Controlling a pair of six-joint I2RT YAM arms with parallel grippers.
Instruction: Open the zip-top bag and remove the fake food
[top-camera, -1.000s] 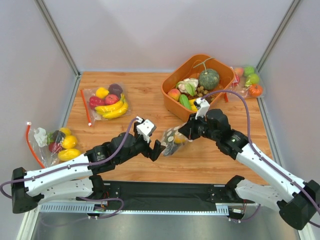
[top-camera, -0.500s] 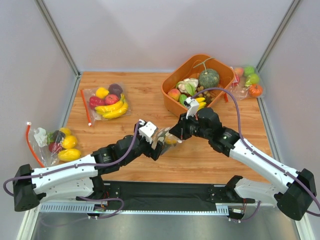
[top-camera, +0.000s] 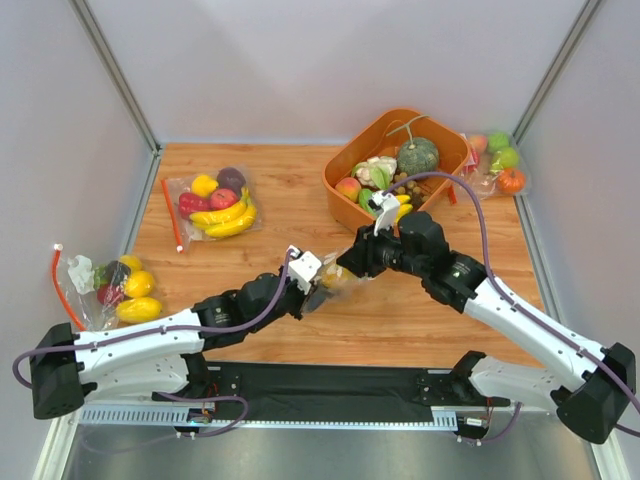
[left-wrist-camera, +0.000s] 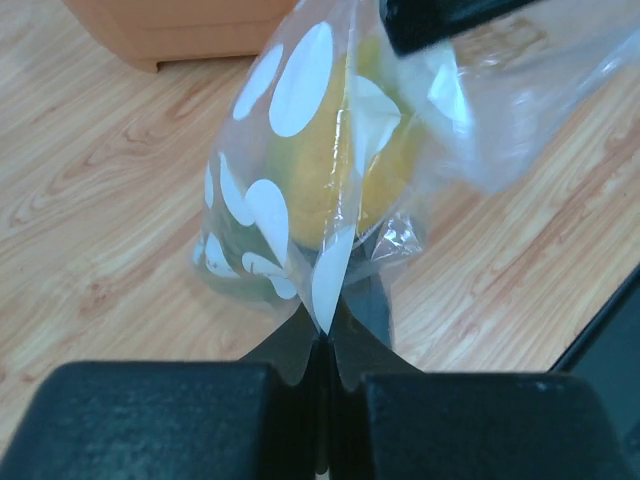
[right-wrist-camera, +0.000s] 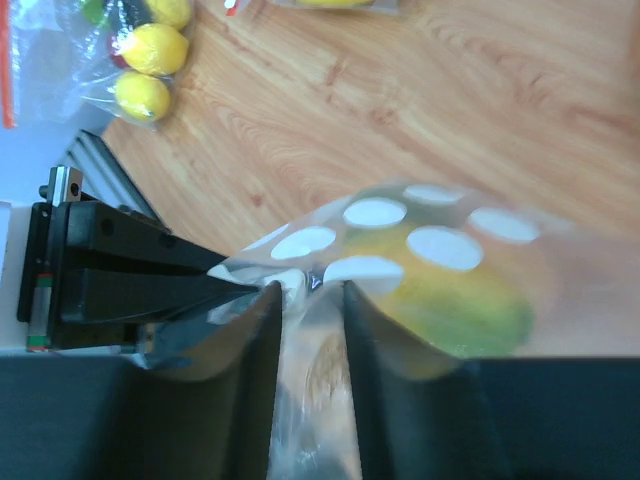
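The zip-top bag (top-camera: 336, 279), clear with white dots, hangs above the table between both arms. My left gripper (top-camera: 317, 292) is shut on a thin edge of the bag (left-wrist-camera: 300, 170), and film is pinched between the jaws (left-wrist-camera: 325, 335). The fake food shows through the plastic: a yellow-green mango (left-wrist-camera: 335, 150) (right-wrist-camera: 450, 295) and something dark green lower down (left-wrist-camera: 232, 278). My right gripper (top-camera: 352, 264) meets the bag (right-wrist-camera: 420, 235) from the other side. Its jaws (right-wrist-camera: 307, 290) stand apart, with loose film lying in the gap.
An orange basket (top-camera: 343, 197) with a pumpkin (top-camera: 418, 157) and other fruit stands just behind the right arm. Plain bags of fruit lie at back left (top-camera: 215, 205), off the table's left edge (top-camera: 115, 285) and at back right (top-camera: 497, 160).
The left gripper has closed on the bag's edge. The right gripper's jaws have come apart. The right gripper and the bag have shifted a little left.
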